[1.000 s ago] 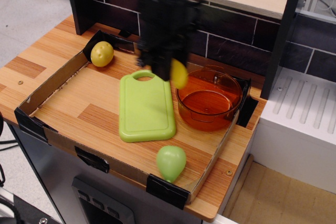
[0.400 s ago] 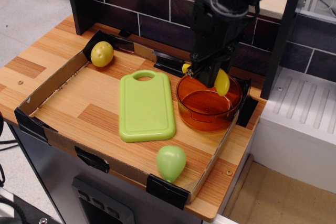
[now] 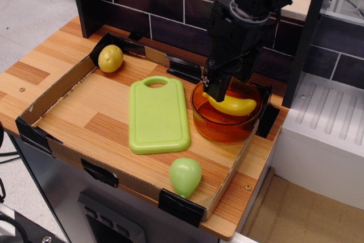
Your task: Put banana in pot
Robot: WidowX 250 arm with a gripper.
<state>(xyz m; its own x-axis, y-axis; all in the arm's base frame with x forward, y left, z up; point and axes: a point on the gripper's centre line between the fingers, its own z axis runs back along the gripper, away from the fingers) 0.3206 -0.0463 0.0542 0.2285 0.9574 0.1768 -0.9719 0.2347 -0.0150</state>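
Note:
The yellow banana (image 3: 233, 106) lies on its side inside the transparent orange pot (image 3: 223, 132), at the right end of the cardboard tray. My black gripper (image 3: 223, 85) hangs just above the pot's far left rim, right over the banana's left end. Its jaws look open and the banana rests free of them, though the dark fingers are hard to make out.
A lime-green cutting board (image 3: 158, 115) lies left of the pot. A dimpled yellow lemon-like fruit (image 3: 110, 58) sits in the tray's far left corner. A pale green pear-shaped fruit (image 3: 185, 176) sits at the front edge. A low cardboard wall (image 3: 56, 89) rings the tray. A dark tiled wall (image 3: 170, 18) stands behind.
My gripper carried the banana from above the cutting board rightward to over the pot. The banana has left the jaws and now lies in the pot.

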